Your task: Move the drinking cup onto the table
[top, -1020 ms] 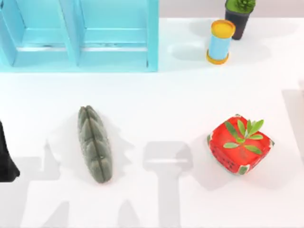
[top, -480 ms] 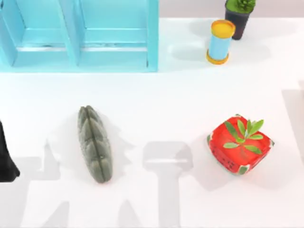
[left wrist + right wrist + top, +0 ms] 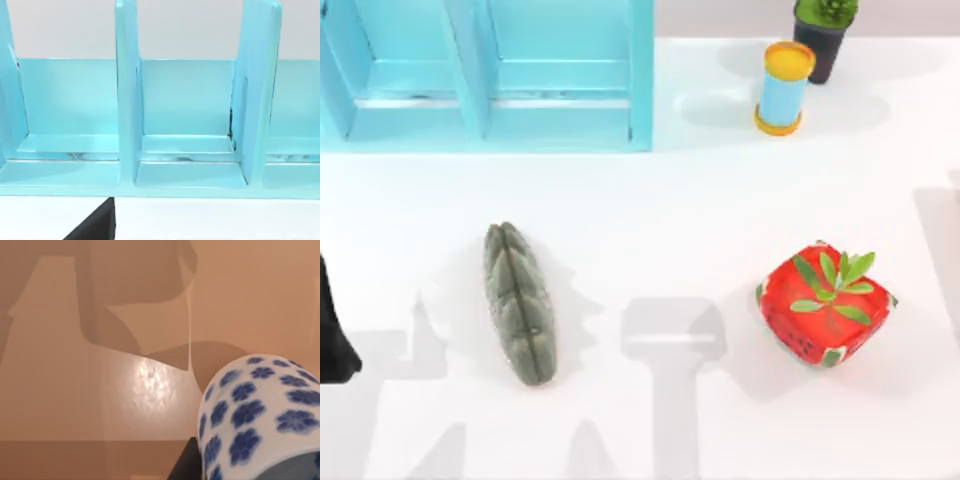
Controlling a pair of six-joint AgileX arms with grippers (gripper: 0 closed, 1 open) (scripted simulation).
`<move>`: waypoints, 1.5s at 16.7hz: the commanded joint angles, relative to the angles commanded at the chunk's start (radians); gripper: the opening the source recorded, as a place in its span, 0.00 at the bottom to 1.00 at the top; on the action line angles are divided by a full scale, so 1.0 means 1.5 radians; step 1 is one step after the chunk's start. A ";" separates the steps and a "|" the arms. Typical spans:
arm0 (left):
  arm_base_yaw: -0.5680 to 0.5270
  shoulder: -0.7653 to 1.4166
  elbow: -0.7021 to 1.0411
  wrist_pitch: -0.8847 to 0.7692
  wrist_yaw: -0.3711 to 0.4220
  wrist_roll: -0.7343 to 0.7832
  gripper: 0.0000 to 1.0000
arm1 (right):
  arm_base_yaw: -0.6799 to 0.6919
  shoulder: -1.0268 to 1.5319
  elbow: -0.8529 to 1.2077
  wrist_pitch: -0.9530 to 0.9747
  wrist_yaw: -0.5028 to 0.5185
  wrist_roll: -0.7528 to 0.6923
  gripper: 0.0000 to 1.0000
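From the top view I see the table (image 3: 650,200), a plain white surface, with a light-blue shelf unit (image 3: 485,75) standing at its far left. Right of the shelf stands a light-blue cylinder with yellow ends (image 3: 784,87), and just beyond it a dark pot with a green plant (image 3: 825,35). Nearer to me, a grey-green ridged oblong thing (image 3: 520,303) lies left of centre, and a red box with green leaves on top (image 3: 826,302) sits well apart from it on the right. A black part of my left arm (image 3: 334,340) shows at the left edge.

In the left wrist view I look straight into the shelf unit's (image 3: 190,125) open compartments, split by upright dividers. A black corner of the left gripper (image 3: 97,227) pokes in near the table's edge; I cannot tell how its jaws stand.

In the right wrist view the drinking cup (image 3: 260,415) sits very close to the camera. It is white and glossy, rounded, dotted with dark blue flower shapes. Behind it is a tan surface with shadows across it. A dark edge just beside the cup (image 3: 187,465) may be part of my right gripper, but I cannot tell whether the jaws are open or clamped on the cup.
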 joint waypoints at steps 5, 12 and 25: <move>0.000 0.000 0.000 0.000 0.000 0.000 1.00 | 0.117 -0.083 0.049 -0.146 0.000 0.111 0.00; 0.000 0.000 0.000 0.000 0.000 0.000 1.00 | 0.233 -0.179 0.096 -0.280 0.001 0.231 0.00; 0.000 0.000 0.000 0.000 0.000 0.000 1.00 | 0.598 -0.025 0.370 -0.302 0.063 0.588 0.00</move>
